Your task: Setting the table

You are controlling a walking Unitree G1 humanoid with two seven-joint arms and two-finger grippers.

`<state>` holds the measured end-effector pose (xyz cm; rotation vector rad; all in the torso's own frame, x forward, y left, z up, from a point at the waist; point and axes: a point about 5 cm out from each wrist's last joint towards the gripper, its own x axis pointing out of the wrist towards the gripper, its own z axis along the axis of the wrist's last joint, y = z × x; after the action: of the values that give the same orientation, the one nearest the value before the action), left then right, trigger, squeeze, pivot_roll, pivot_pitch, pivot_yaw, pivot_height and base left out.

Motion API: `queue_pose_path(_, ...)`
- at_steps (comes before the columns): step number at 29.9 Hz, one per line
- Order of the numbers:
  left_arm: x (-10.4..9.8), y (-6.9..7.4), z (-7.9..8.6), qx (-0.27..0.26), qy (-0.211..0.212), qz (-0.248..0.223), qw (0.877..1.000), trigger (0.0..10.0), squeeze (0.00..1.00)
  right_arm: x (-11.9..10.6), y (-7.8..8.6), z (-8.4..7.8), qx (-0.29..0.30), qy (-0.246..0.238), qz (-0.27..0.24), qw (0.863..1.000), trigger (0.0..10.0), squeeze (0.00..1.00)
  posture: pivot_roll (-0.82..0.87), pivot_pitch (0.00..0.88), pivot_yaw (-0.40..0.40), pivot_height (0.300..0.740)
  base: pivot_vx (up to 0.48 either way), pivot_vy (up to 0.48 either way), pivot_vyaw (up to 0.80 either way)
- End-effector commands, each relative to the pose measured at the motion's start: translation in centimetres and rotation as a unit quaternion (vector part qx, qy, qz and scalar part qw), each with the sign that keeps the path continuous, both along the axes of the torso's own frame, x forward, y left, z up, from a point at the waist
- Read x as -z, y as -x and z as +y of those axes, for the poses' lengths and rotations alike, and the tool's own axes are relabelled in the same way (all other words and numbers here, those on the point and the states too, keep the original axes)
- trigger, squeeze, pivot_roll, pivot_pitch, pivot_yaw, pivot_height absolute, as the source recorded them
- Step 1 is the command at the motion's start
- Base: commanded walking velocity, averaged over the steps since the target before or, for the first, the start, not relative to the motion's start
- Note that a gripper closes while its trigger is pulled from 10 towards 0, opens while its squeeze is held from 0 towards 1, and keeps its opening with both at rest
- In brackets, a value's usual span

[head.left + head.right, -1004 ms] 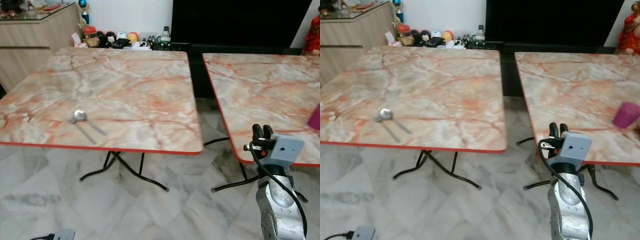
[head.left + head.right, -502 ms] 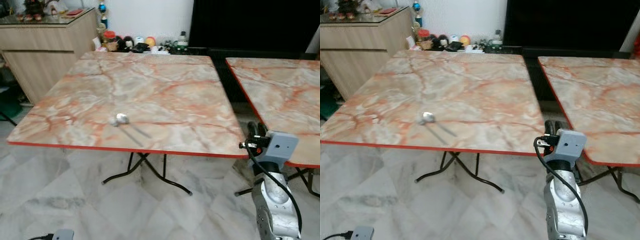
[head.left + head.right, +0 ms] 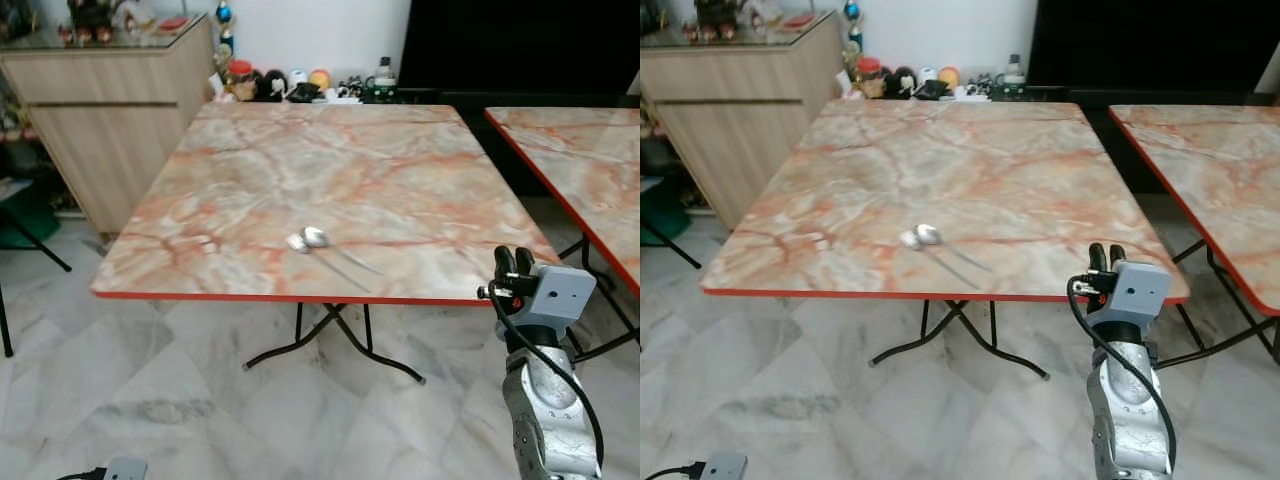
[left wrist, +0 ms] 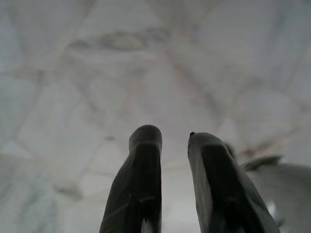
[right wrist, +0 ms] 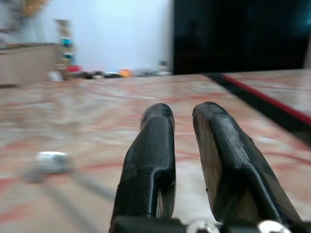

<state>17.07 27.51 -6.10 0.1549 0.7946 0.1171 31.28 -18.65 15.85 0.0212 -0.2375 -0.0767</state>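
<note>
Progress: early stage, by my judgement; the square marble-patterned table with red edging point(image 3: 390, 170) carries only two silver metal spoons point(image 3: 312, 238), no plates or cups.
Spoons location: lying close together near the table's front edge, at about 10 o'clock from the right gripper point(image 3: 510, 266).
Right gripper: raised at the table's near right corner, fingers slightly apart, holding nothing.
Left gripper point(image 4: 175, 145): hanging over the pale marble floor point(image 4: 97, 73), fingers slightly apart, empty.
Remaining: most of the setting.
Writing: none legible.
</note>
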Motion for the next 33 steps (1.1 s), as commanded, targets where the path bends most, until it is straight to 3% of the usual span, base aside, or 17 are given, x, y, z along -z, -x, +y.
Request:
queue_pose_path(1,0.16,0.43,0.2,-0.012,0.002,0.005,1.0,10.0,0.0,-0.36,0.0,-0.61,0.009,0.004,-0.005,1.0,10.0,0.0,-0.01,0.091,0.019,0.74,0.0,0.48,0.0)
queue_pose_path(33,0.02,0.23,0.12,-0.009,0.011,-0.006,1.0,10.0,0.0,-0.36,-0.13,-0.33,0.003,0.003,-0.007,1.0,10.0,0.0,0.0,0.098,0.019,0.74,0.007,0.021,0.0)
